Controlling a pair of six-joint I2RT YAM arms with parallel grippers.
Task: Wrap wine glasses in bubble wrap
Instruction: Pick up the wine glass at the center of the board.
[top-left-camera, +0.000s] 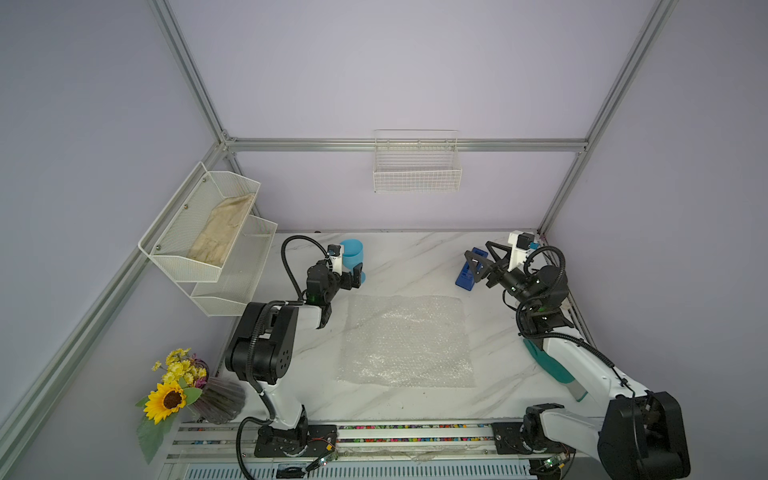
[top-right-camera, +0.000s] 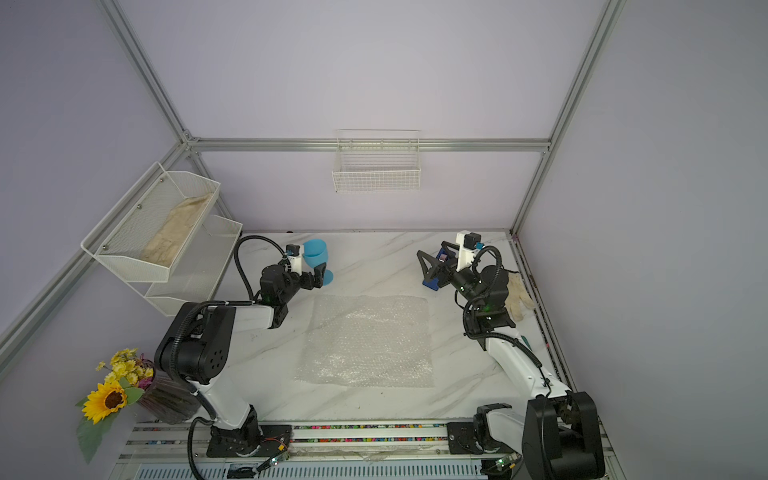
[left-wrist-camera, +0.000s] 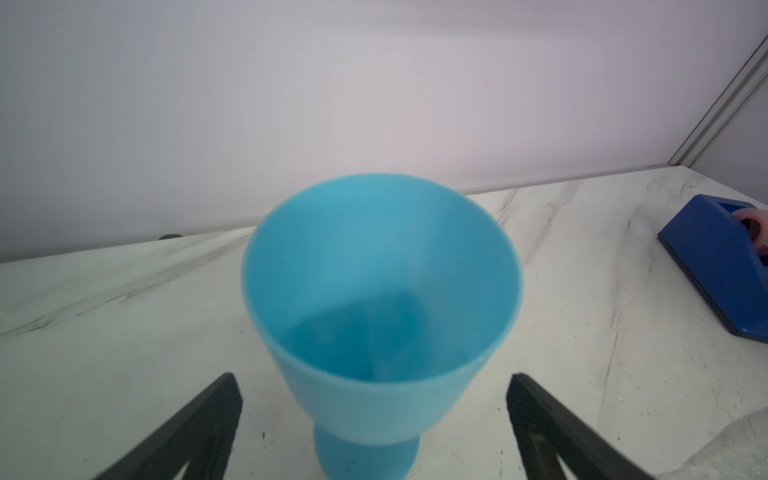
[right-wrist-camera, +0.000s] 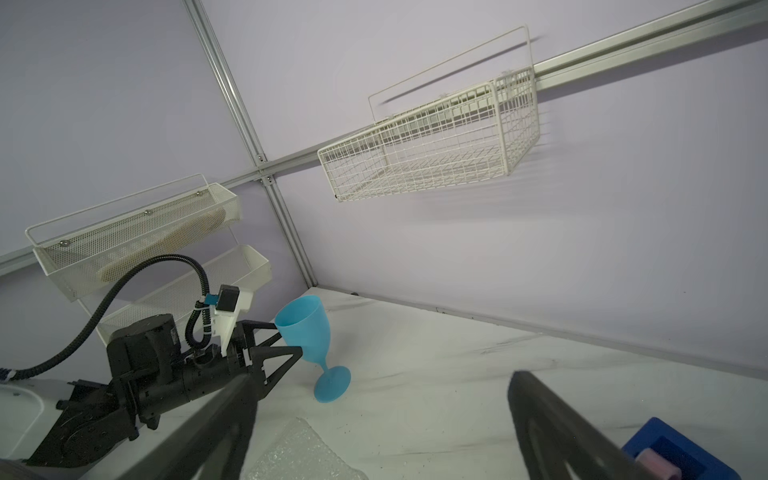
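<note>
Looks like a robotics lab test cell, not a home. Boxed in by bare aluminium frame bars (top-left-camera: 311, 144) and plain lilac wall panels (top-left-camera: 374, 62). Holds a marble-patterned tabletop (top-left-camera: 415, 266) with the left arm (top-left-camera: 266, 345) and the right arm (top-left-camera: 590, 365) bolted to a slotted rail (top-left-camera: 415, 436) along its near edge. Dressed with household props: a hanging wire basket (top-left-camera: 417, 174), a white mesh shelf (top-left-camera: 199, 232), a sunflower bouquet (top-left-camera: 168, 399).

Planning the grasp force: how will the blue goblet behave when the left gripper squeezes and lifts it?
The goblet probably tips easily if nudged: a wide bowl sits on a thin stem and small foot. It looks like stiff, light opaque plastic, so likely not fragile. Its smooth tapered bowl may slip in the open left gripper straddling it.
</note>
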